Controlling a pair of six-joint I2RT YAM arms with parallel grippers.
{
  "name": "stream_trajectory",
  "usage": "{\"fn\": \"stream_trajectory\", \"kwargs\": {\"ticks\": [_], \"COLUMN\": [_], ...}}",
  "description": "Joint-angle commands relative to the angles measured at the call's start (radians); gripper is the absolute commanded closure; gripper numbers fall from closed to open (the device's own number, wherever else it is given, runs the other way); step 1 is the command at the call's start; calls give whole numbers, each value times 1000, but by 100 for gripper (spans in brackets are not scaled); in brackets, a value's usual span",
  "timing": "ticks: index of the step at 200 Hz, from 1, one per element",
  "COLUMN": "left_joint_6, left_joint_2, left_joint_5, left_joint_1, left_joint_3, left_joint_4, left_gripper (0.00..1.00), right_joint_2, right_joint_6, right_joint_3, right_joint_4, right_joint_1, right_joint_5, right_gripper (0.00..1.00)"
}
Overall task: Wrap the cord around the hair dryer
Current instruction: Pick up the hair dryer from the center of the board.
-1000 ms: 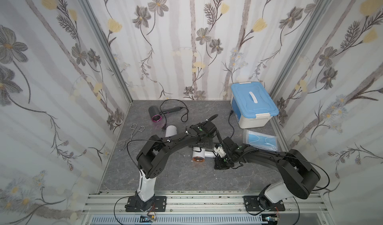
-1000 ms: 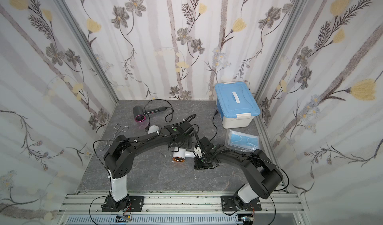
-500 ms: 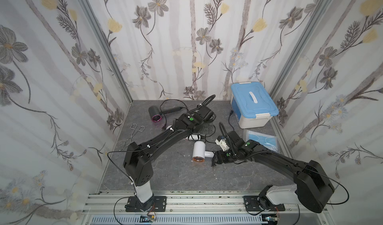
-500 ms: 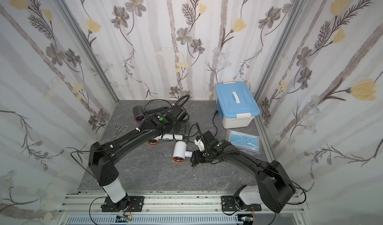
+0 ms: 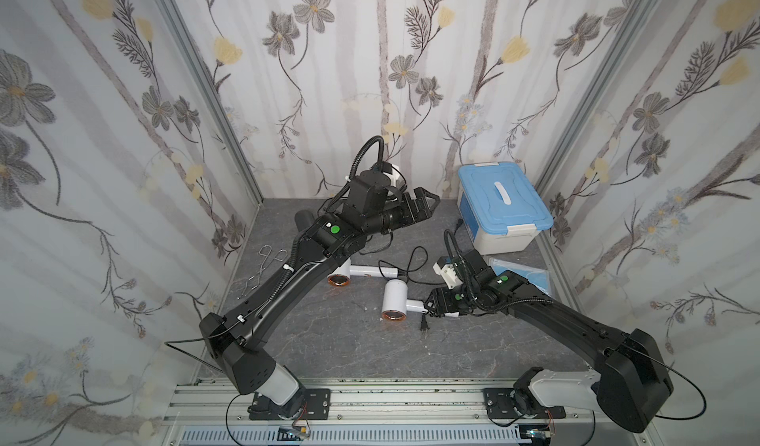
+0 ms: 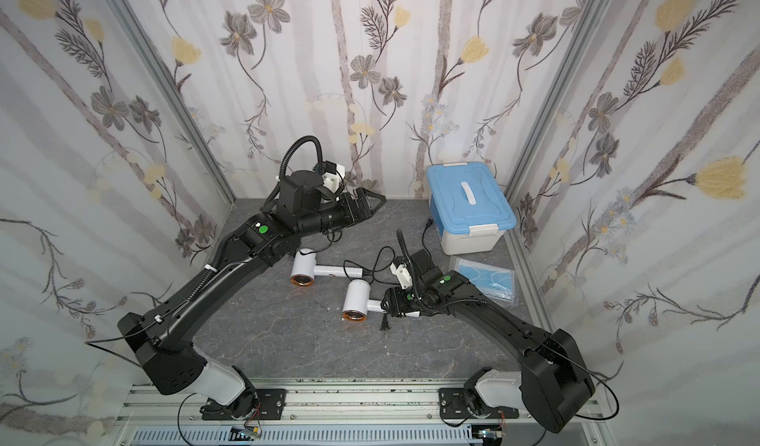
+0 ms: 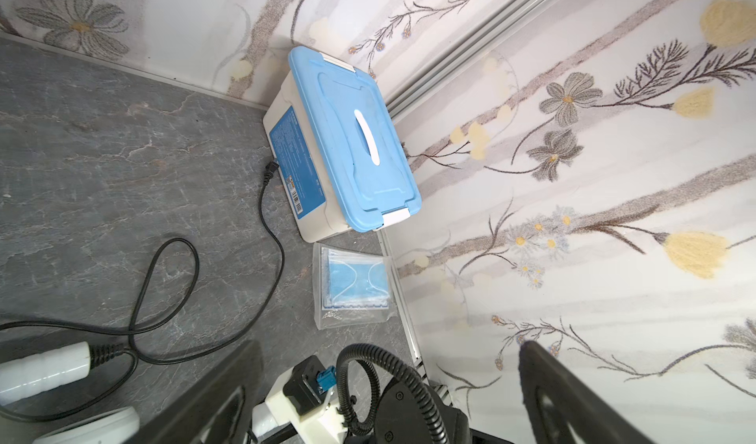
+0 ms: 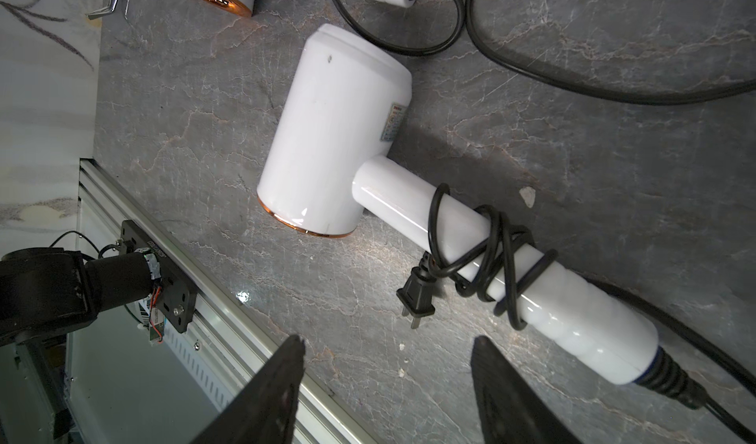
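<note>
Our left hand (image 5: 432, 206) hangs raised over the back of the tabletop (image 5: 329, 341), its jaws spread wide and empty. Our right hand (image 8: 388, 364) sits low near the middle, jaws parted, gripping nothing. A blue-lidded storage box (image 5: 501, 209) fills the back right corner. The white hair dryer (image 8: 335, 135) lies on its side mid-tabletop, copper-rimmed end toward the front edge, its handle reaching toward our right hand. A second white hair dryer (image 5: 362, 271) lies just behind it. The black cord (image 8: 491, 253) is looped around the first dryer's handle, and its plug (image 8: 417, 294) rests on the tabletop beside the handle.
</note>
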Motion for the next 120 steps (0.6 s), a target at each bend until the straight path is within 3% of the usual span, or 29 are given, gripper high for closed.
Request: {"fn": "stream_trajectory", "kwargs": {"ticks": [1,37,67,90,120], "left_joint_6": [20,116,185,247,356], "left_joint_2": [-5,14,-1,66,136], "left_joint_5": [-1,-71,-337,-323,-375], "left_joint_1": [-4,7,116,200,242], "left_joint_3": [13,64,-35,-36,-48], "left_joint_4": [28,-67,-237,-327,-370], "left_gripper": [0,0,0,0,0], "right_joint_2": [26,59,90,98,106], "right_joint_6": [-32,-56,-73,-80,-92], "right_joint_3": [23,54,83,96,96], "right_joint_4": [-6,-8,-19,-20,-19], "right_joint_1": [-3,-12,-30,-45,-53], "right_joint_5": [21,34,49,67,80], "right_gripper": [34,34,33,33,33]}}
